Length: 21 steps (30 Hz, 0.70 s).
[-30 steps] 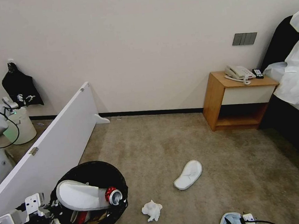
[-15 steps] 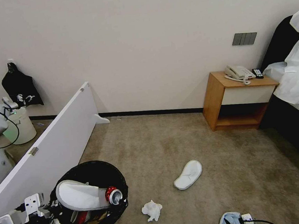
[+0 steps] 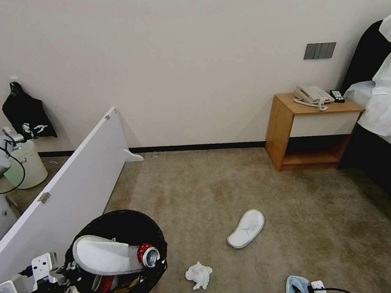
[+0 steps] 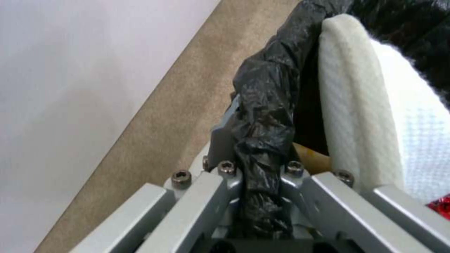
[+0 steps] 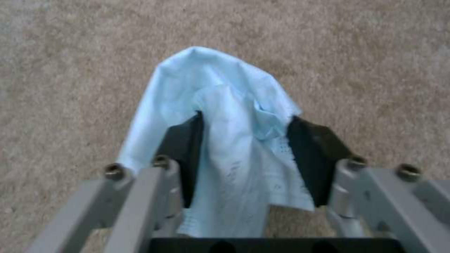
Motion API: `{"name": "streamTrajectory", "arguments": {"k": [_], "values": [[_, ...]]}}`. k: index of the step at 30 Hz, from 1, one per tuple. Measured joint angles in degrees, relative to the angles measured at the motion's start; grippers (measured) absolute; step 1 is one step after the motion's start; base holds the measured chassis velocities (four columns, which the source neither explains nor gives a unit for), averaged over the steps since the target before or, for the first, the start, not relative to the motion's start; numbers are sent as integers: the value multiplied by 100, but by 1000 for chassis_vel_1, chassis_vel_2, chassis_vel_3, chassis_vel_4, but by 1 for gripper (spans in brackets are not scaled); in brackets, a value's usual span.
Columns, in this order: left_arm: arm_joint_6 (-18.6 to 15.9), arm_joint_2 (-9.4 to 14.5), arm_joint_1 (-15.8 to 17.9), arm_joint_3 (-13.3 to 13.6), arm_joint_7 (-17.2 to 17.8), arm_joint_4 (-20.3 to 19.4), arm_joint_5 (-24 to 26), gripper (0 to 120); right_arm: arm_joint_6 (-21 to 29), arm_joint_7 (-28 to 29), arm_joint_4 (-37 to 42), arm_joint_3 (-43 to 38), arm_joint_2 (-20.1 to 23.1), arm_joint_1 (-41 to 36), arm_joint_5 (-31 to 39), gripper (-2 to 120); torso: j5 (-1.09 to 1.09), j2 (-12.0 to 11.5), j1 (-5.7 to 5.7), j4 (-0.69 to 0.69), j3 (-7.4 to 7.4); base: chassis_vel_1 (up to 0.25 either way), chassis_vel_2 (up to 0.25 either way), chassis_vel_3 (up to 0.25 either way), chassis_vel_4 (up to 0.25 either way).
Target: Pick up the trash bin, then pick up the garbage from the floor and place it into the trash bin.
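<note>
The trash bin (image 3: pixel 119 215), white with a black liner, stands at the lower left of the head view. It holds a white slipper (image 3: pixel 102 256), a crushed red can (image 3: pixel 148 255) and a red packet (image 3: pixel 107 284). My left gripper (image 3: pixel 66 270) is shut on the bin's rim; the left wrist view shows the black liner (image 4: pixel 260 140) pinched between its fingers (image 4: pixel 225 168), beside the slipper (image 4: pixel 356 116). A second white slipper (image 3: pixel 246 228) and a white tissue (image 3: pixel 199 275) lie on the carpet. My right gripper (image 5: pixel 246 140) is closing on the light-blue mask (image 5: pixel 220 105), low at the picture's bottom edge (image 3: pixel 306 289).
A long white panel (image 3: pixel 59 198) leans along the left, close behind the bin. A wooden nightstand (image 3: pixel 313 128) with a phone stands against the far wall, a bed (image 3: pixel 382 109) at the right. A white bucket (image 3: pixel 23 164) with a green glow sits far left. Open carpet lies mid-room.
My right gripper with the mask has shifted slightly left and lower in the head view. The bin, left gripper, slipper and tissue have not moved.
</note>
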State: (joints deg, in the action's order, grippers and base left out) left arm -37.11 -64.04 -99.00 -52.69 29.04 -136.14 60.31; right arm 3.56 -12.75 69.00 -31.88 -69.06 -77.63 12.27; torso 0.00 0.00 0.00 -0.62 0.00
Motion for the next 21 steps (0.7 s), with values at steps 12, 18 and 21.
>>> {"name": "streamTrajectory", "arguments": {"k": [12,18,21], "values": [[1,-1,6,16,2,-13,4,2,-78,1,240,-71,92,-98,-2,0,0,0,0,0,0,0,0,0,0],[1,0,-29,60,4,-43,25,2,-81,55,986,-233,461,-389,162,0,-2,0,0,1,0,0,0,0,0],[2,8,-29,77,4,-48,42,2,-87,61,1306,-322,640,-526,218,0,2,0,0,-1,0,0,0,0,0]]}}
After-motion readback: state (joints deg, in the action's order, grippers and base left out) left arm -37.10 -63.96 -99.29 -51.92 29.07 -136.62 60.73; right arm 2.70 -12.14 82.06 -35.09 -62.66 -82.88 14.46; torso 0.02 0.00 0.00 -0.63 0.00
